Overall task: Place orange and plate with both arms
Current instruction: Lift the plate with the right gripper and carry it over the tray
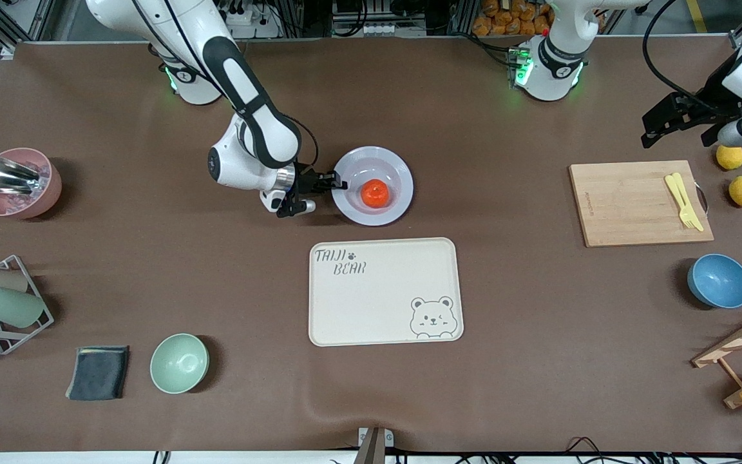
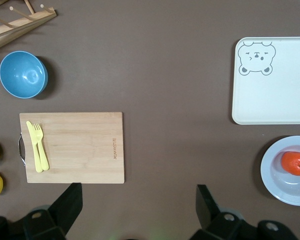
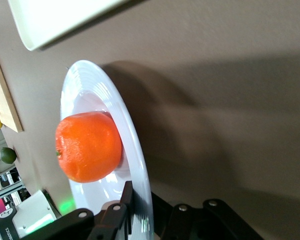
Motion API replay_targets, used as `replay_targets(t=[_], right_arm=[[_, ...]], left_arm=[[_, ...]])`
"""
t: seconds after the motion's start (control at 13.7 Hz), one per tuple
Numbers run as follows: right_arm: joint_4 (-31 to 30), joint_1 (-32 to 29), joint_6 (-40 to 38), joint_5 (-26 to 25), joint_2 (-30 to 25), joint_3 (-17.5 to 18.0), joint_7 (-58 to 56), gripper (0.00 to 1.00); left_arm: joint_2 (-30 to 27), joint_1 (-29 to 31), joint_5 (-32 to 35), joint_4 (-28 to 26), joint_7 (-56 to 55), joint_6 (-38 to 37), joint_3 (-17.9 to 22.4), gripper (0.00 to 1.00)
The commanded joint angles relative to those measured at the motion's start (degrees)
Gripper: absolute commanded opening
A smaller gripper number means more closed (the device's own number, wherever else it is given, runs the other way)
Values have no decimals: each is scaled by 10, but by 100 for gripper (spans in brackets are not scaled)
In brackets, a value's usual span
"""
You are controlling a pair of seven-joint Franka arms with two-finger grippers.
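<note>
The right claw (image 1: pixel 339 185) is clamped shut on the rim of the plate (image 1: pixel 403 193), at the edge toward the right arm's end of the counter (image 1: pixel 513 386). In the right wrist view its fingers (image 3: pixel 126 200) pinch the thin rim from both faces, a grip that lets the arm move the plate without touching what is in it. The orange (image 1: pixel 375 193) sits in the plate's well, just ahead of the claw's fingertips and apart from them. The plate looks to be lifted a little off the counter. The tray (image 1: pixel 385 291) lies empty close by the claw, nearer the front camera, a likely place to set the plate.

The left claw (image 1: pixel 683 122) waits with its jaws wide apart and nothing between them, over the counter beside the board (image 1: pixel 628 206), well apart from the plate.
</note>
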Motion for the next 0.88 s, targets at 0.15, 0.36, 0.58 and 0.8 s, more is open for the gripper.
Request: replay_targets(t=[0.15, 0.36, 0.58, 0.8], right_arm=[[-12, -2, 23, 14, -46, -3, -10, 0], [-11, -2, 24, 14, -51, -3, -8, 0], [-15, -7, 24, 57, -67, -3, -7, 0], [-15, -8, 24, 76, -70, -3, -8, 0]], left_arm=[[-3, -5, 15, 1, 2, -4, 3, 100], [-8, -5, 14, -1, -1, -21, 0, 100], [-10, -4, 16, -5, 0, -32, -2, 100], [-14, -4, 45, -8, 0, -40, -6, 100]])
